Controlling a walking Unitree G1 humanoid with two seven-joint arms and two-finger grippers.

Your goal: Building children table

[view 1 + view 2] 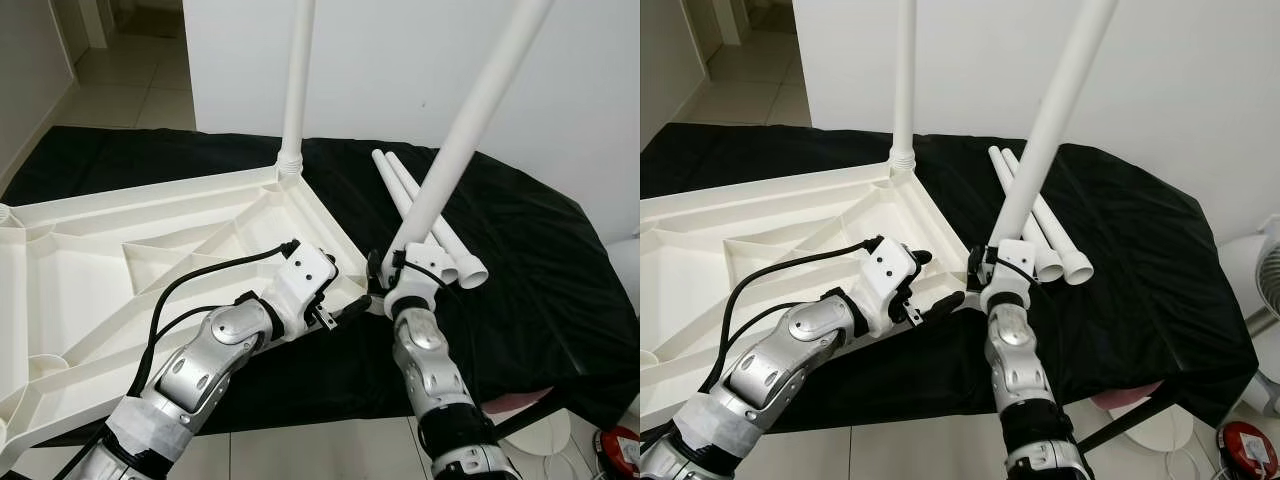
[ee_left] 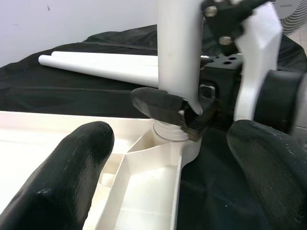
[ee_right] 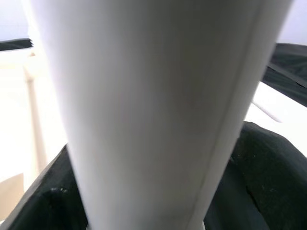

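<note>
A white plastic table top [image 1: 120, 270] lies upside down on a black cloth. One white leg [image 1: 297, 80] stands upright in its far corner. My right gripper [image 1: 398, 265] is shut on a second leg [image 1: 470, 110], which leans to the right with its lower end at the near right corner socket [image 2: 168, 139]. My left gripper [image 1: 345, 285] is open beside that corner, its fingers [image 2: 72, 172] apart on either side of it and holding nothing. In the right wrist view the held leg [image 3: 158, 115] is very close. Two loose legs [image 1: 430, 215] lie on the cloth.
The black cloth [image 1: 540, 280] covers a low surface that ends at the right and front. A white wall stands behind. On the tiled floor at the right are a red object [image 1: 622, 450], a white round base [image 1: 545, 435] and a fan [image 1: 1265, 290].
</note>
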